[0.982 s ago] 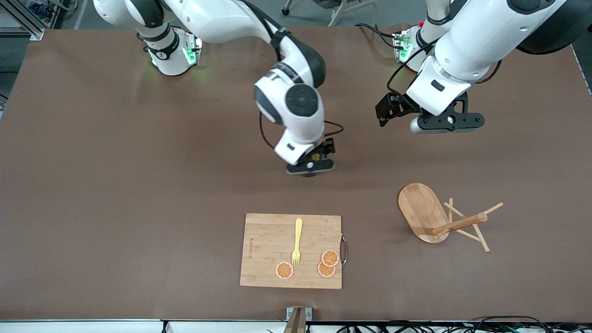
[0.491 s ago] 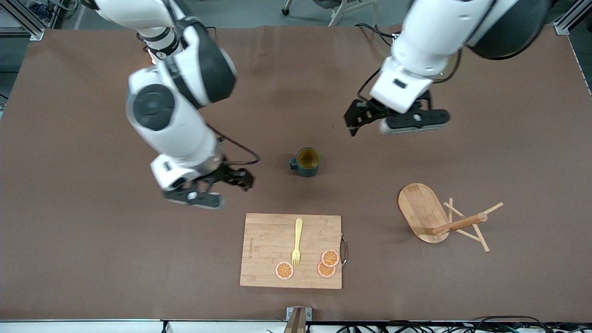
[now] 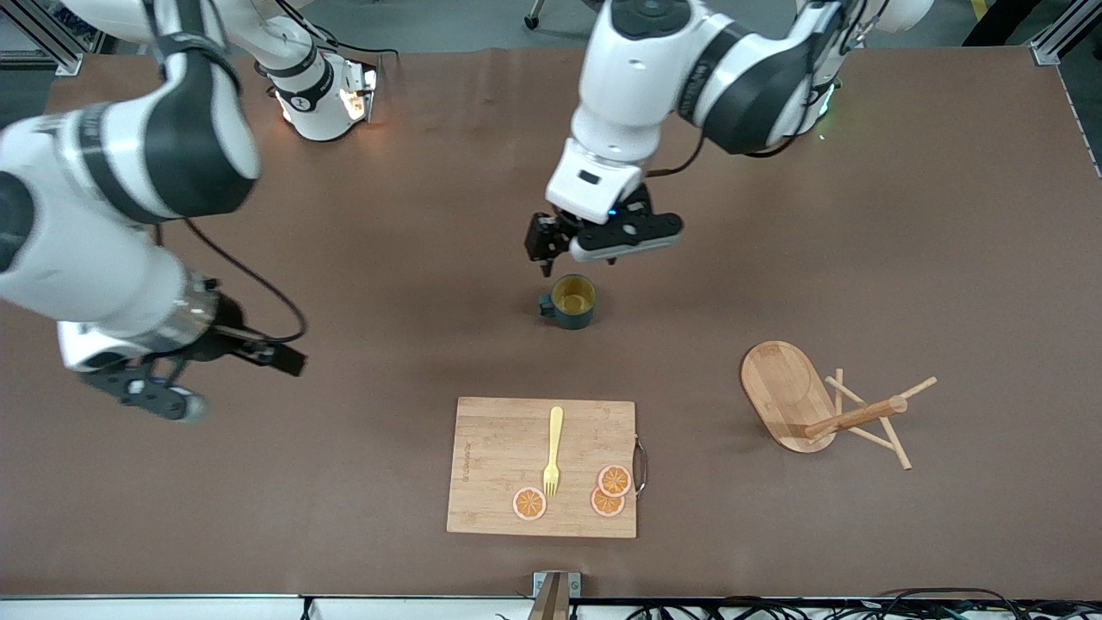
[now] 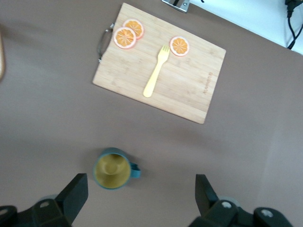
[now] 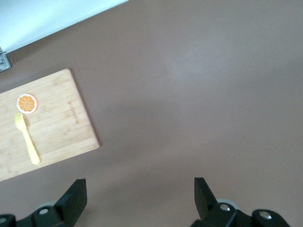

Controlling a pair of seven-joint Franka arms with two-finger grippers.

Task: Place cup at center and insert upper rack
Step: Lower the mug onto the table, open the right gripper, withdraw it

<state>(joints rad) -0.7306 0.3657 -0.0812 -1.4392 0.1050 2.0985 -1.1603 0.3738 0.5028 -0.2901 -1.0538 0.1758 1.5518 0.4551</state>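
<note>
Cup (image 3: 572,301) stood upright at the table's center, placement apparently done. Upper rack (image 3: 828,407) lay toppled toward the left arm's edge, uninserted. Left gripper (image 3: 603,244) hovered over the cup, fingers open; right gripper (image 3: 142,392) hung over bare table toward the right arm's edge, fingers open.

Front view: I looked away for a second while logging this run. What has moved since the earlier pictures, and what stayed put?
The right tool rose away from the cup, leaving it upright at the table's center, and swung away toward the right arm's end, open and empty. The left tool travelled in from the left arm's end to hover open above the cup. The rack, lying on its side, and the cutting board with its fork and orange slices did not move.
</note>
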